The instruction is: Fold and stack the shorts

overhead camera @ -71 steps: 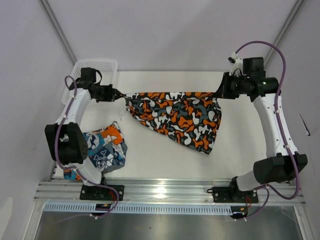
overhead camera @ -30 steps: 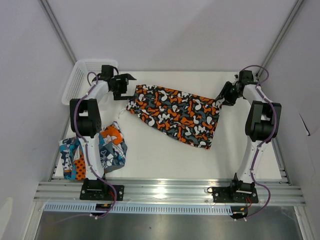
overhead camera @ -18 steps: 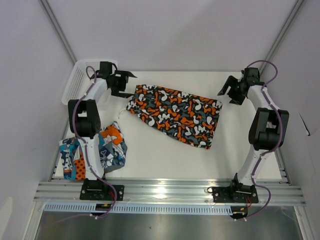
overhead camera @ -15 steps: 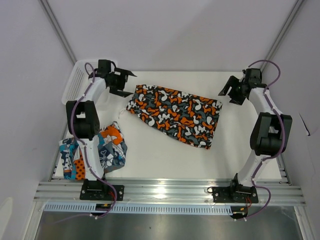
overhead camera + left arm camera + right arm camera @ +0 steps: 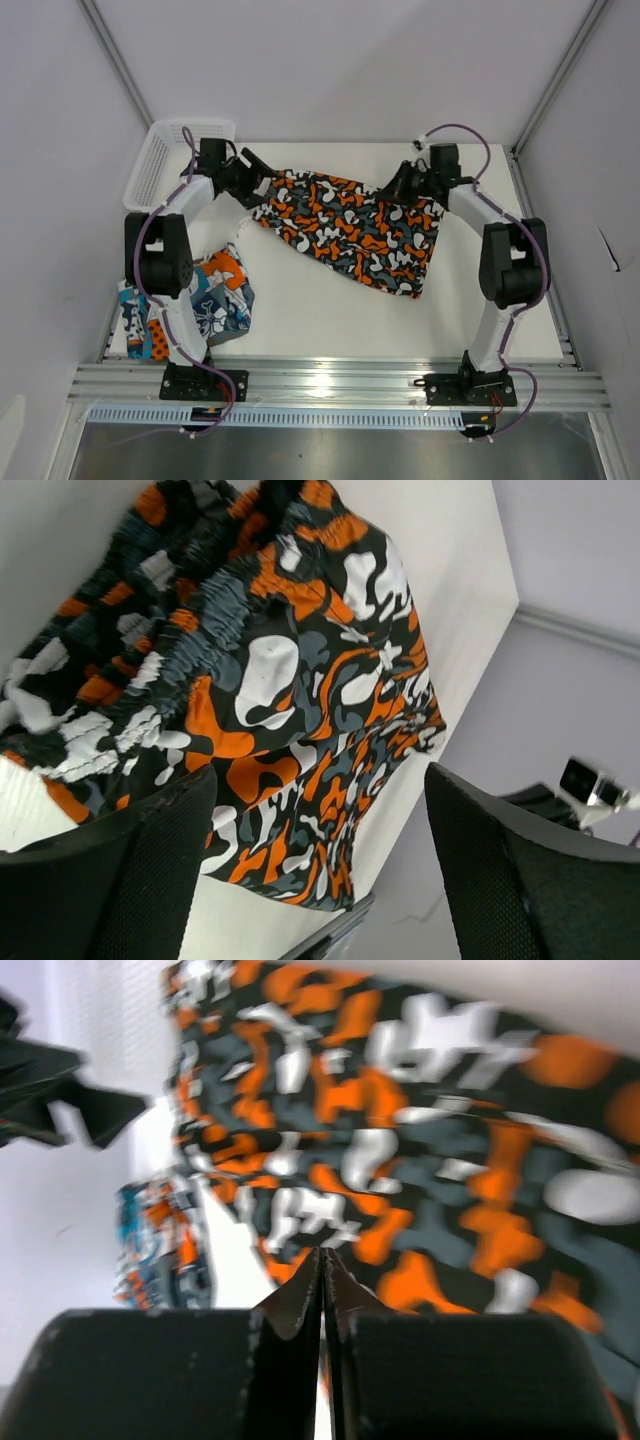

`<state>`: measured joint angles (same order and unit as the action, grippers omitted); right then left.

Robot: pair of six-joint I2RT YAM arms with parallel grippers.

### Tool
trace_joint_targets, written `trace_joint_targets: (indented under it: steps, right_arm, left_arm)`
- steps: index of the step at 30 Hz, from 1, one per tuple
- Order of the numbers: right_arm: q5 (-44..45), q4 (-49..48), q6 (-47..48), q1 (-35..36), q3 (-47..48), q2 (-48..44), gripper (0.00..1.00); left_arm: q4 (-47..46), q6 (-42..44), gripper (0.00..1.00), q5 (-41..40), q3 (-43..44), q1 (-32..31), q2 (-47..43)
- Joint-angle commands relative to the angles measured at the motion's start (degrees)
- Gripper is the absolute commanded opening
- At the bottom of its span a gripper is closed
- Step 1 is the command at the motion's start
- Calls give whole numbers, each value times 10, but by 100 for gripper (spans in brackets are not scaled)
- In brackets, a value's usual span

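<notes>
Camo shorts (image 5: 350,230): flat on my bench (image 5: 300,320), centre toward 12 o'clock.
Skull shorts (image 5: 205,300): bunched at 8 o'clock.
Left hand (image 5: 255,172): spread wide at the camo's 10 o'clock corner.
Right hand (image 5: 398,186): fingers pressed together, nothing visibly between, at its 1 o'clock edge.
Risk: I could pinch one layer only and skew the fold.

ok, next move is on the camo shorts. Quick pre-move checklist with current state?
1. Camo shorts spread on the table: ok.
2. Left tool open at the waistband's left corner: ok, jaws wide apart.
3. Right tool open for a grasp: not ok, jaws shut over the shorts' far edge.
4. Right tool pinching cloth: not ok, no cloth between the jaws.
5. Patchwork shorts apart from the camo pair: ok, crumpled at the near left corner.
</notes>
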<state>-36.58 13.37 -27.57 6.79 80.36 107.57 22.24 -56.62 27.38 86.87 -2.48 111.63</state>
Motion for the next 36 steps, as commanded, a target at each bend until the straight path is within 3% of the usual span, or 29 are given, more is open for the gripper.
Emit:
trace_joint_targets:
  steps: [1, 10, 15, 18, 23, 27, 32, 36]
  right_arm:
    - [-78, -123, -75, 40, 30, 45, 2]
    - [-65, -268, -213, 112, 88, 179, 0]
    - [-23, -296, -276, 121, 99, 238, 0]
    - [-3, -291, -296, 124, 101, 264, 0]
    - [67, -189, -262, 140, 119, 253, 0]
    - [114, -77, -228, 157, 177, 255, 1]
    - [125, 76, -167, 171, 287, 309, 2]
    - [127, 81, -145, 173, 261, 293, 1]
  left_arm:
    - [-114, 49, 83, 61, -24, -17, -39]
    - [-209, 69, 65, 63, -17, -51, 6]
    - [-270, 35, 36, 45, -3, -52, 62]
    - [-277, 18, 24, 23, 23, -53, 114]
    - [-232, 10, 20, -35, 61, -60, 179]
    - [-93, 34, 15, -82, 162, -69, 245]
    - [-89, 8, 15, -55, 182, -62, 287]
    - [-115, 23, 11, -54, 154, -65, 249]
